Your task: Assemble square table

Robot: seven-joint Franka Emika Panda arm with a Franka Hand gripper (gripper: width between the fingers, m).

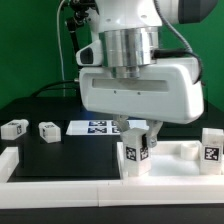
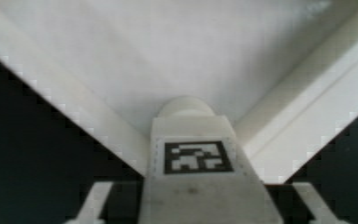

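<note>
A stubby white leg (image 1: 136,156) with black-and-white tags stands upright between my gripper's (image 1: 135,146) two fingers, which sit against its sides. In the wrist view the same leg (image 2: 197,150) fills the middle, its tag facing the camera. One finger (image 2: 101,200) shows on each side of it. Behind it spreads the white square tabletop (image 2: 158,50) with its raised rim. In the exterior view the tabletop (image 1: 182,150) lies at the right, partly hidden by my hand. Two more legs (image 1: 14,127) (image 1: 48,130) lie on the black table at the left, and a third (image 1: 211,149) stands at the right.
The marker board (image 1: 97,127) lies flat behind my gripper. A long white border rail (image 1: 100,190) runs along the front of the table, with a short piece (image 1: 8,160) at the left.
</note>
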